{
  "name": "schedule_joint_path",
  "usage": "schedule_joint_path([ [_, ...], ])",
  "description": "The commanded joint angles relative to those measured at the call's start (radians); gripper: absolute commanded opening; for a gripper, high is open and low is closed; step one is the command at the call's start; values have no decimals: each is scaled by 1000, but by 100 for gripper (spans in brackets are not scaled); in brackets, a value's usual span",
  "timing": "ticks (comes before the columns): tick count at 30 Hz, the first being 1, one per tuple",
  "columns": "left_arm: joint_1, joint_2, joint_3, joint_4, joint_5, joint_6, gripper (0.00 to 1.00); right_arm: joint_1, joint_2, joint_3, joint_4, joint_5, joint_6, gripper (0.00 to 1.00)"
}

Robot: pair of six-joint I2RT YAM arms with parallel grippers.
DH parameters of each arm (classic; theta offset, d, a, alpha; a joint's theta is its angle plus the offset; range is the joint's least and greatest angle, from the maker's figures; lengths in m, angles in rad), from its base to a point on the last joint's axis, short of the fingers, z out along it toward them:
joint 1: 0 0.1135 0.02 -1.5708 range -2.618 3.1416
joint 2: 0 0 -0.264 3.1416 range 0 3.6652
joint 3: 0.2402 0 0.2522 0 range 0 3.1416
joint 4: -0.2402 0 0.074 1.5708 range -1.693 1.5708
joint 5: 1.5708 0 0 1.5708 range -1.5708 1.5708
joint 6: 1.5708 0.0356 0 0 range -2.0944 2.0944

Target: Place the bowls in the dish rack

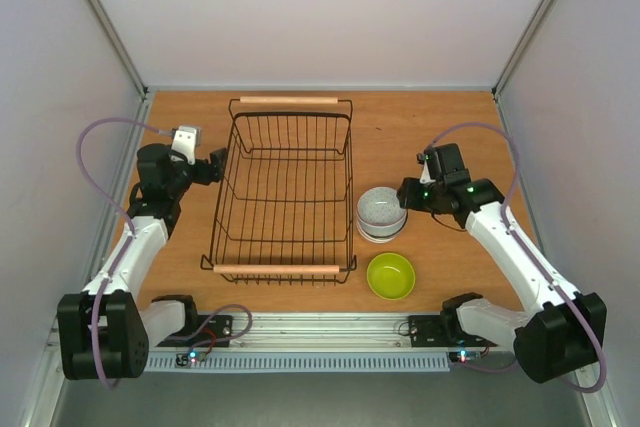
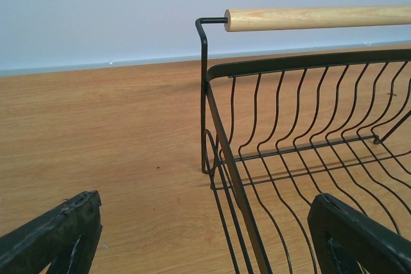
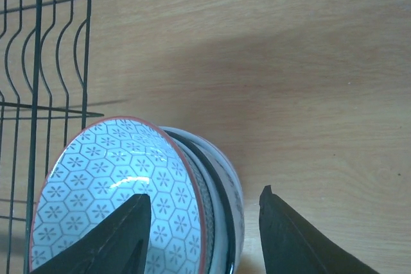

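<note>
The black wire dish rack [image 1: 285,202] is sitting in the middle of the wooden table [image 1: 440,127]. Its long axis is running from 12 to 6 o'clock in the overhead view. One light wooden bar handle [image 1: 289,100] is capping the 12 o'clock end and a second wooden handle [image 1: 276,271] the 6 o'clock end. No bowl is lying inside it.

A stack of pale round bowls [image 1: 381,213] is standing mouth-up just beside the rack's 3 o'clock wall. In the right wrist view the top bowl [image 3: 115,171] is showing a white inside printed with blue hexagons and small flowers, edged by a thin red rim. The bowls nested under it are showing dark and white bands. A lime green round bowl [image 1: 391,276] is sitting alone, mouth-up, at 6 o'clock from the stack and apart from it.

The right claw [image 1: 408,192] is reaching in from 3 o'clock and straddling the stack's near wall. One black finger [image 3: 122,235] is hanging over the patterned inside and the other finger [image 3: 289,235] is outside over bare table. Its jaws are standing partly apart, with a gap showing between the outer finger and the bowls, so it is gripping nothing.

The left claw [image 1: 218,167] is hovering at the rack's 9 o'clock wall, near the far corner. Its dark fingers [image 2: 58,235] are spread wide and holding nothing.
</note>
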Motion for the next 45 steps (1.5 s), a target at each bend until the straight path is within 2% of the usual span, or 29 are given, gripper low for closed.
schedule_joint_path([
  [1, 6, -3, -1, 28, 18, 10, 88, 24, 45, 40, -28, 7, -14, 47],
  [6, 6, -6, -1, 27, 19, 9, 89, 41, 92, 44, -22, 15, -17, 42],
  [12, 6, -6, -3, 28, 19, 9, 89, 67, 128, 52, -30, 57, -16, 27],
  [21, 7, -1, -3, 29, 22, 12, 90, 89, 112, 91, -78, 147, -17, 16],
  [26, 7, -4, -5, 29, 20, 13, 90, 97, 113, 96, -84, 148, -23, 2],
  [38, 7, -8, -4, 25, 32, 14, 91, 115, 48, 134, -102, 187, -29, 1],
  [45, 6, -24, 25, -62, 170, 49, 99, 115, 39, 251, -148, 227, -69, 1],
])
